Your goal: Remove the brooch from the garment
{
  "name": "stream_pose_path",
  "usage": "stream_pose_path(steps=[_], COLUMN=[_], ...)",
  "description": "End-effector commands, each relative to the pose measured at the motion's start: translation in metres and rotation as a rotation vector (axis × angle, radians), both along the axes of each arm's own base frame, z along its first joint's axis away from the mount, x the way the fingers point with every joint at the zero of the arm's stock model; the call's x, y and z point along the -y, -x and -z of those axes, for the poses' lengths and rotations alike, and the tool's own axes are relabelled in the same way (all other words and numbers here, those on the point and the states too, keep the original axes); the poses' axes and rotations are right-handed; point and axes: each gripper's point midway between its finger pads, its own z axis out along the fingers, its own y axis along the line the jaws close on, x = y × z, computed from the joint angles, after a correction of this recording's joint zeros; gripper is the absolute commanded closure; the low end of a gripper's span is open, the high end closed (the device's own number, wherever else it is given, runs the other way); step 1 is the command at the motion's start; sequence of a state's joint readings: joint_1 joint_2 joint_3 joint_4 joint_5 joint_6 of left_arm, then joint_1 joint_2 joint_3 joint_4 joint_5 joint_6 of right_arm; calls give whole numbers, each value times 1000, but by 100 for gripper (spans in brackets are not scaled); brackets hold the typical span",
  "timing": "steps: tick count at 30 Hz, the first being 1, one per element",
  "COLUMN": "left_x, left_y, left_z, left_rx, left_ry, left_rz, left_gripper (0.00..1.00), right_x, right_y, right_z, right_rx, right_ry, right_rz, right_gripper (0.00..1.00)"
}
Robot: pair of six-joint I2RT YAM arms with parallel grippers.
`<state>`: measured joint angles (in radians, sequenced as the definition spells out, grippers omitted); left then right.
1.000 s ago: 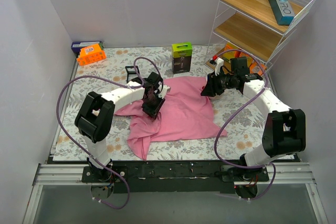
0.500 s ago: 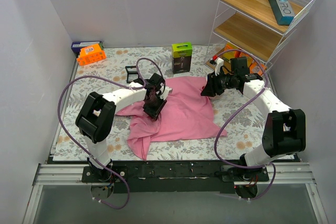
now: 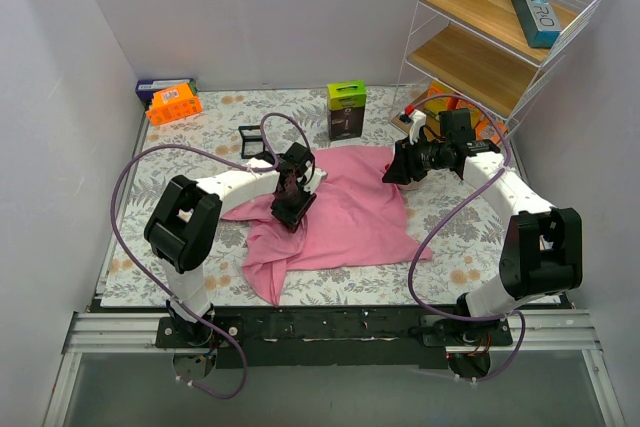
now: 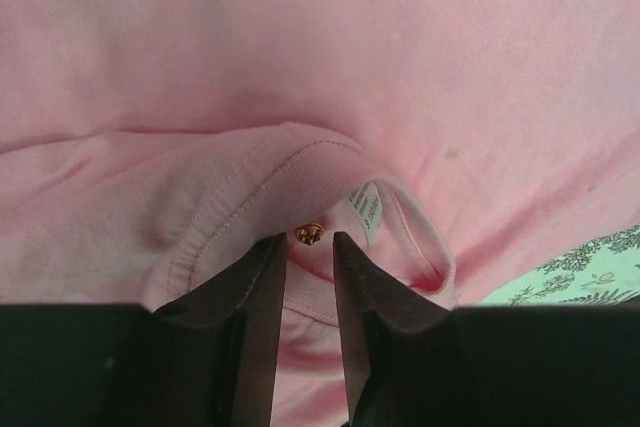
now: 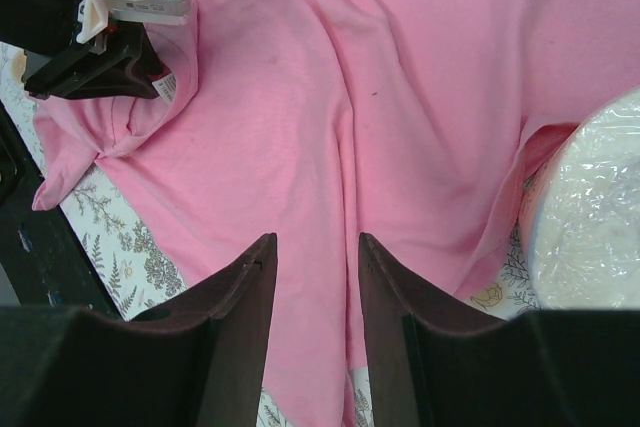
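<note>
My left hand [image 4: 306,245], narrowly parted and empty, flanks the tiny gold brooch [image 4: 308,234] at the pink garment [image 4: 400,67] collar. It looks like hard, slippery metal on limp cloth, so I'd pinch the stud itself. My right hand [image 5: 315,242] gapes empty.

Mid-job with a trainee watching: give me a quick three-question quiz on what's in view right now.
1. True or false: the gold brooch sits at the garment collar, just beyond the fingertips of the left tool.
2. What lies right beside the brooch? A) a white label B) a zip C) a button
3. Fill in: the right tool hovers over the garment with its jaws ____, holding nothing.

Key: 1 true; 2 A; 3 open.
</note>
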<state>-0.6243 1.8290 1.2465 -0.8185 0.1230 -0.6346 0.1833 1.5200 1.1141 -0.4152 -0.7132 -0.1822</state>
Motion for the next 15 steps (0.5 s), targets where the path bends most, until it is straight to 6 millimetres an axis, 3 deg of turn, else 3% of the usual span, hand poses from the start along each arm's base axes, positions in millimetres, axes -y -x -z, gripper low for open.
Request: stream_pose_path(steps=[1, 15], left_x=[-2, 2], left_y=[4, 1], left_z=[2, 5], left_rx=[-5, -8], left_ry=[-6, 0], left_rz=[13, 24], left_gripper=[75, 78], right_x=[0, 0], right_y=[-4, -2], right_z=[-9, -9], right_rx=[34, 32], right_ry=[-12, -13], right_rz=[-3, -4], right_gripper=[55, 55])
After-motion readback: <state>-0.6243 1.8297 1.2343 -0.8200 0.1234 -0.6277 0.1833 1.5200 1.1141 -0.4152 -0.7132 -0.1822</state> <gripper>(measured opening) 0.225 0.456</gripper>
